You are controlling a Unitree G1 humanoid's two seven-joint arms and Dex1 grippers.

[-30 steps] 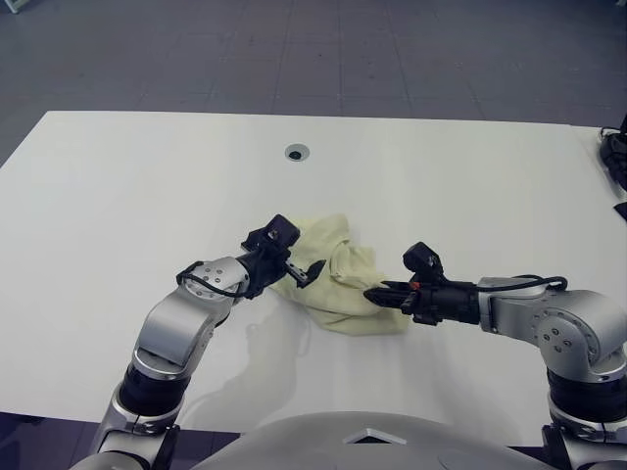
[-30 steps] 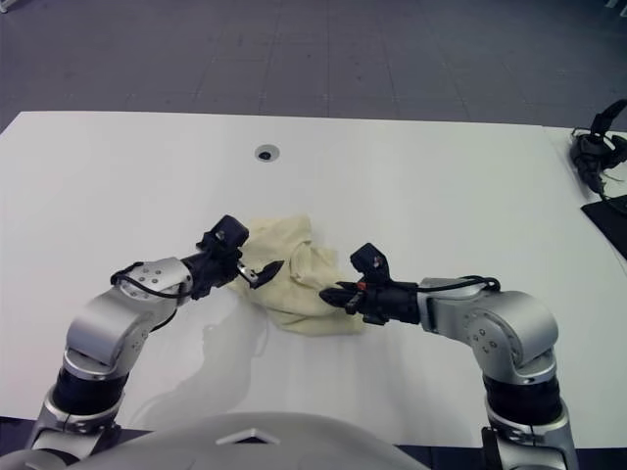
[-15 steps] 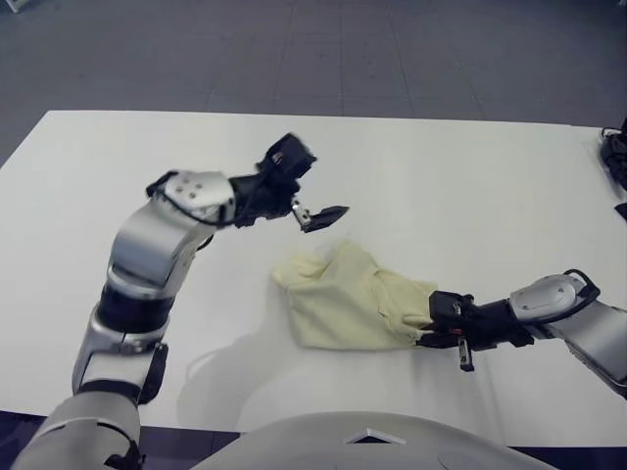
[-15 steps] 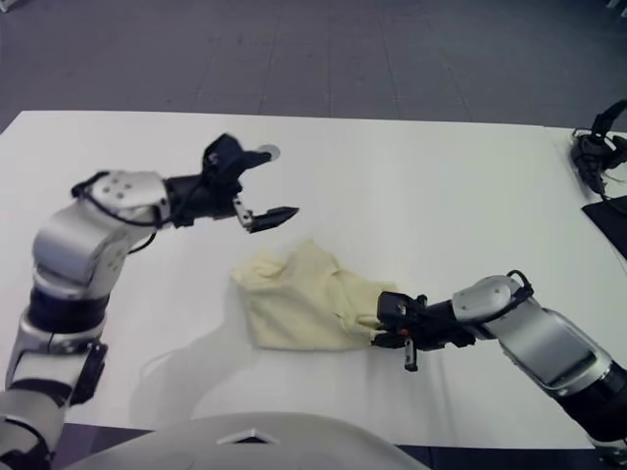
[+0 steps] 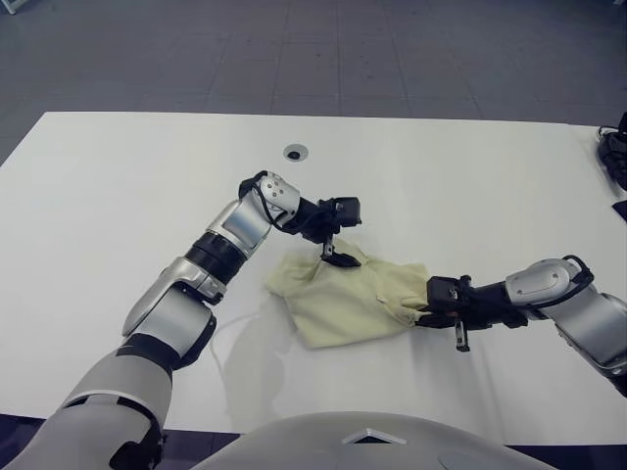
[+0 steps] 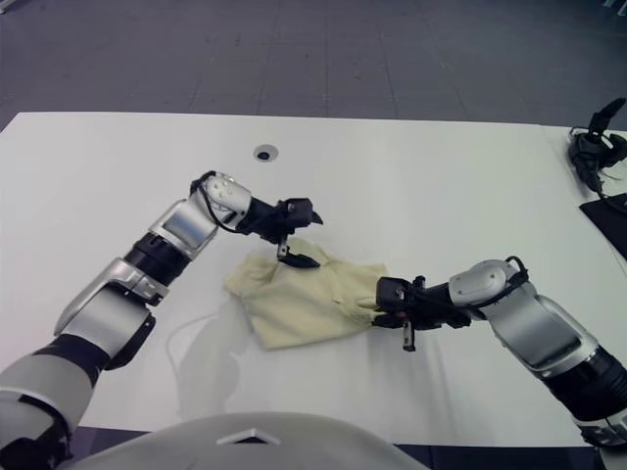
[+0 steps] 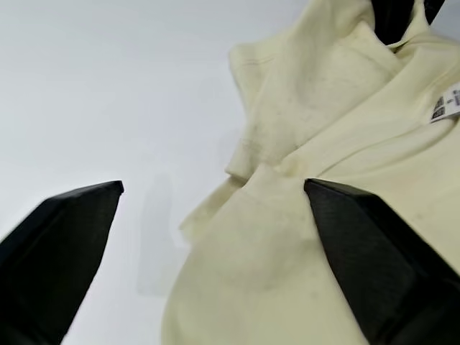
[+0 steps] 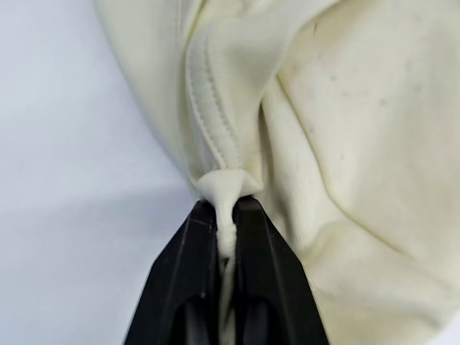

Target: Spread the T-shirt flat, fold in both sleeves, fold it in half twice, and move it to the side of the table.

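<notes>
Right wrist view: the right gripper [image 8: 224, 210] is pinching a bunched edge of the T-shirt [image 8: 359, 108], likely anchoring that side so the cloth can be drawn out flat. The left gripper [image 7: 213, 190] hovers spread wide over the shirt's far edge, apparently lining up a second hold. The shirt lies crumpled on the desk [image 5: 118, 176] between the arms, not yet spread.

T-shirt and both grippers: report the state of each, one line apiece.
T-shirt: crumpled, not spread flat, lying on the table.
Left gripper: open, low over the shirt's far edge, gripping nothing.
Right gripper: shut on a pinched fold at the T-shirt's edge.
</notes>
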